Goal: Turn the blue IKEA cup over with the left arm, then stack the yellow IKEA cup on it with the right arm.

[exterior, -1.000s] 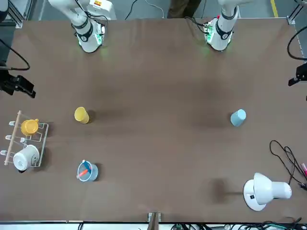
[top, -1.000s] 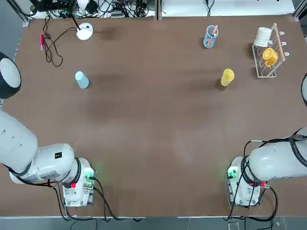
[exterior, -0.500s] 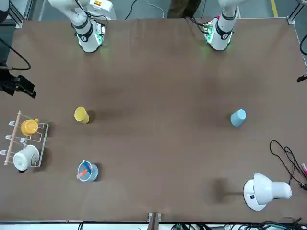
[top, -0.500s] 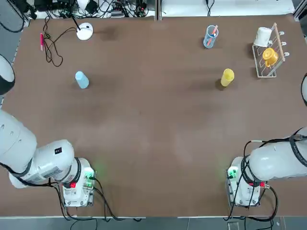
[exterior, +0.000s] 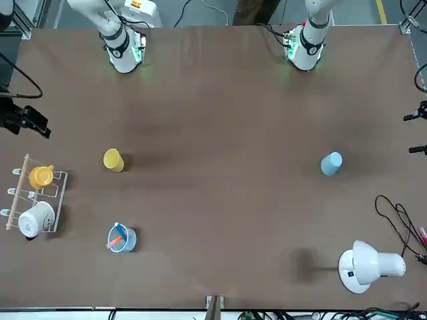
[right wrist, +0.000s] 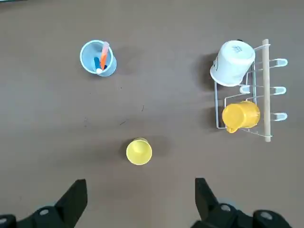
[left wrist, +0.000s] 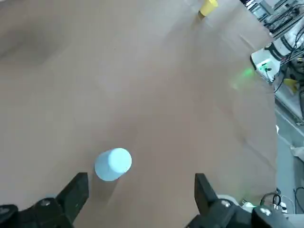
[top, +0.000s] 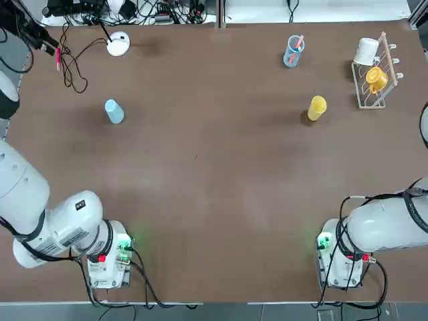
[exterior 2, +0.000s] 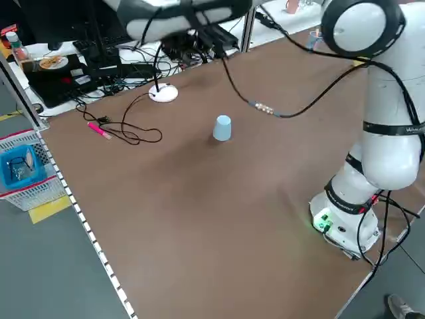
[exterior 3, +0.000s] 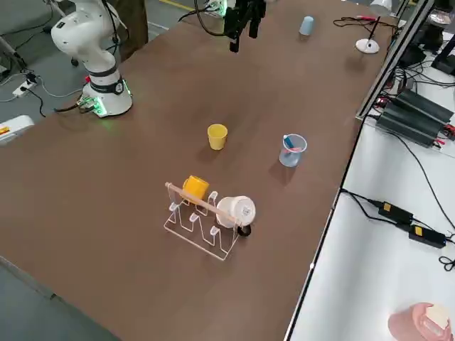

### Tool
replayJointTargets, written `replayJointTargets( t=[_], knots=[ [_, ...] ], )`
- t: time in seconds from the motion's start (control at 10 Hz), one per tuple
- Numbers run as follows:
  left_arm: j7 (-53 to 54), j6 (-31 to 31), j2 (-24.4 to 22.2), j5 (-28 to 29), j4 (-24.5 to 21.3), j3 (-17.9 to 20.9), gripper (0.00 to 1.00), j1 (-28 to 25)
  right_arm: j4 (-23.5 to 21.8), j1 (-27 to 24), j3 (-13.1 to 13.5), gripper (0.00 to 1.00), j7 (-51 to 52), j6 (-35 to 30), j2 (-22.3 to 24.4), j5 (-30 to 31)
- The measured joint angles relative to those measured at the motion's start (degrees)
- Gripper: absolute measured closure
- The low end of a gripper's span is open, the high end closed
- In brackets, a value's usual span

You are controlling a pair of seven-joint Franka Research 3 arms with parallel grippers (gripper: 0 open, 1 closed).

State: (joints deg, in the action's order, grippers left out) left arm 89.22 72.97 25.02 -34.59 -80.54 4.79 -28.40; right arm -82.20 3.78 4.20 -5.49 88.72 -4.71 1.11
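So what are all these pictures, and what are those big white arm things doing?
Those are two robot arms at one brown table. One picture looks down from above, one looks from across the table, and two look from the sides. The last two come from cameras on the arms' wrists.

The left gripper is over the table's left side, near the upside-down pale-blue cup. The right gripper is over the right side, near the yellow cup, which stands open end up. Both have their fingers wide apart, holding nothing.

There's also a see-through blue tumbler with sticks in it, a rack with a white mug and an orange-yellow mug, and a white lamp.
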Motion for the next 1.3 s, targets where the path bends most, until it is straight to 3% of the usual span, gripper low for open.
replayJointTargets(
  t=[0.3,0.6,0.9,1.3],
  knots=[
    [15.57,-2.86,5.9,-0.65,-0.1,-0.04,0.01,-2.14,-0.02,0.08,-0.01,0.0,0.03,0.03,0.01,0.0],
    [22.2,-2.36,8.74,-2.72,-2.01,-0.04,0.01,-2.87,-0.08,0.5,-0.04,0.0,0.03,-0.16,0.01,0.0],
    [32.39,3.12,11.45,-4.75,-8.35,-0.04,0.01,-4.72,-0.14,0.57,-0.05,0.0,0.03,-0.44,0.01,-0.02],
    [45.08,7.87,17.09,-8.22,-11.02,-0.37,0.01,-4.8,-0.19,0.57,-0.05,0.0,0.03,-0.46,0.01,-0.08]
  ],
)
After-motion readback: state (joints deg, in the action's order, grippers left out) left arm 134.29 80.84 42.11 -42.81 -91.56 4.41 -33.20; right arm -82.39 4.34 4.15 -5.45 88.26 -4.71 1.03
